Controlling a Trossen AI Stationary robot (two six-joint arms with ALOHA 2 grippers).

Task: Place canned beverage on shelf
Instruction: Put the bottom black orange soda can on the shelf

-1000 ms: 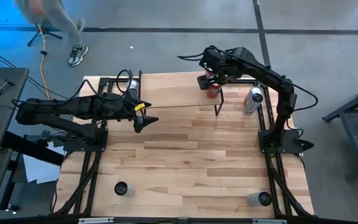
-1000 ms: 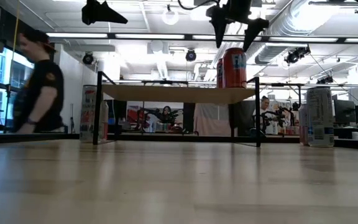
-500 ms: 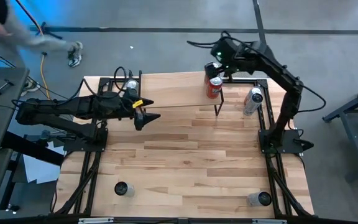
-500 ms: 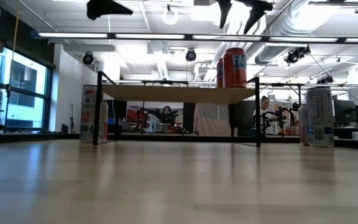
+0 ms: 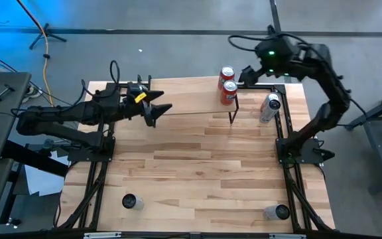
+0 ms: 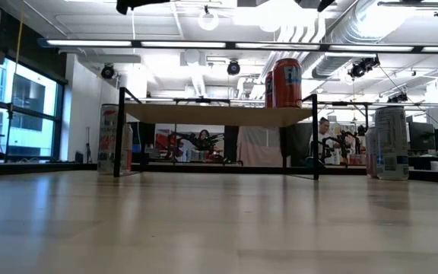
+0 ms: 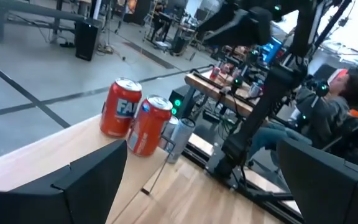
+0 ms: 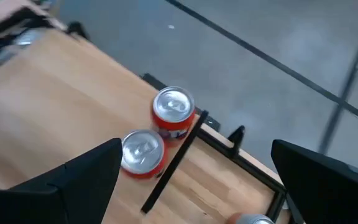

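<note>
- Two red cans stand upright side by side at the right end of the shelf, upper centre of the high view.
- Right gripper, upper right, hangs empty with its jaws spread wide, just beside them.
- Left gripper, upper left over the shelf's left end, also gapes empty.
- Best lift the right arm straight clear, not sideways, lest it knock a can.
</note>
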